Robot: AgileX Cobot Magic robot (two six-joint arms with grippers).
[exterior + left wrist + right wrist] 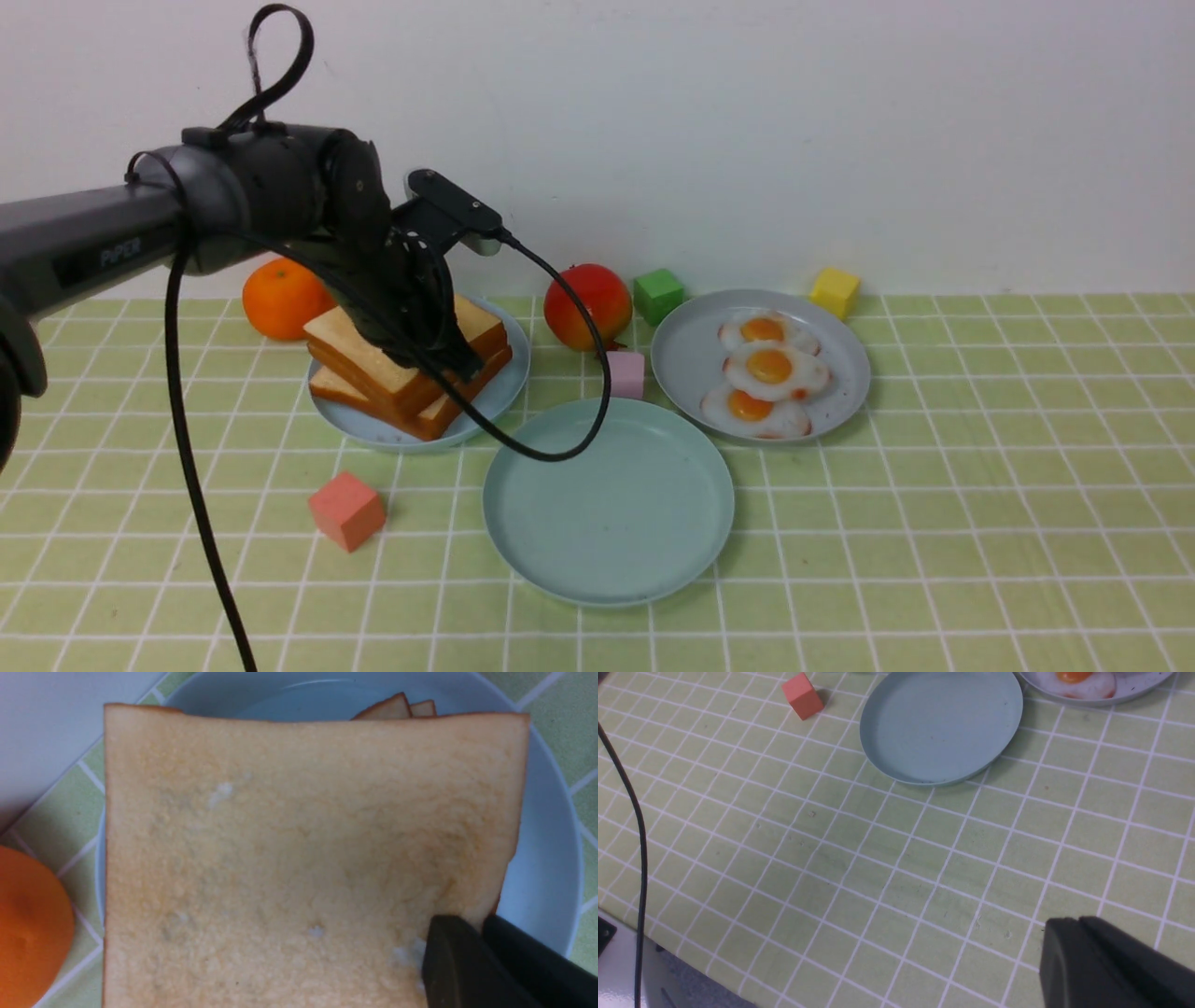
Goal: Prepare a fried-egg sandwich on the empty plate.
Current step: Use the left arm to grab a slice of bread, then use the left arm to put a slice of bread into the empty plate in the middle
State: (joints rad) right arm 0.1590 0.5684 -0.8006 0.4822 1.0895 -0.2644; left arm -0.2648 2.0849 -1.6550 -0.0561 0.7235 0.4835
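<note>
My left jaws grip the top toast slice (289, 849) by the middle of one edge, bound for the empty plate (607, 523).

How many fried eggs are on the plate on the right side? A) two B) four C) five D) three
D: three fried eggs lie in a row on the grey-blue plate, each with an orange yolk.
</note>
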